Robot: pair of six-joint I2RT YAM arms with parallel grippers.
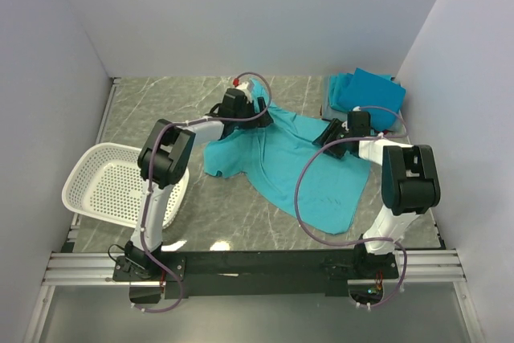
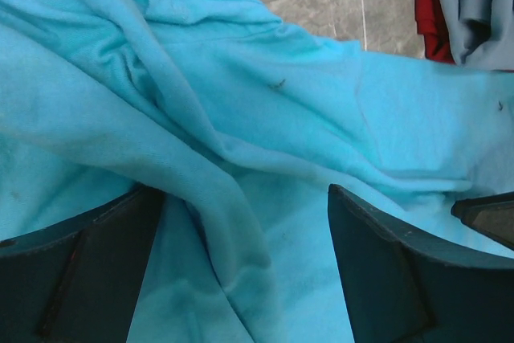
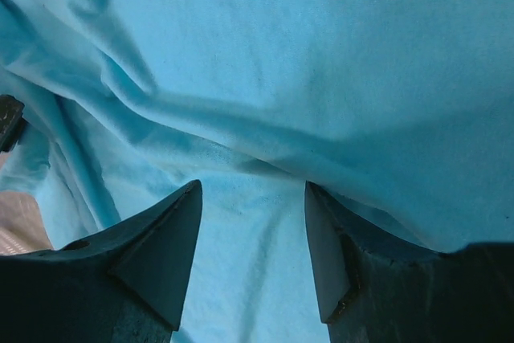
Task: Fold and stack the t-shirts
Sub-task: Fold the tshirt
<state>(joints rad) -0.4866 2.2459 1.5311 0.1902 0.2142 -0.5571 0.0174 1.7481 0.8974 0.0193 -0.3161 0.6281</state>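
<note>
**Q:** Top cam first: how far along are you?
**A:** You've got a folded pile (image 1: 365,90) well right of the basket (image 1: 112,186); that part looks done. One teal shirt (image 1: 281,166) lies unfolded on the tabletop (image 1: 161,102), between basket and pile. Nothing shows in the basket.
**Q:** Left wrist?
**A:** Your left gripper (image 2: 245,198) has its jaws wide apart over the wrinkles. A red shirt (image 2: 430,6) and a grey-blue shirt (image 2: 482,6) peek in.
**Q:** Right wrist?
**A:** Right gripper (image 3: 253,190): jaws apart, nothing pinched. I'd say that fold's still to do.

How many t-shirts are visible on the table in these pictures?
5: one spread teal t-shirt in the middle; stacked at the far right, a folded blue t-shirt, a teal t-shirt, a grey-blue t-shirt and a red t-shirt. More may be hidden in that stack.
</note>
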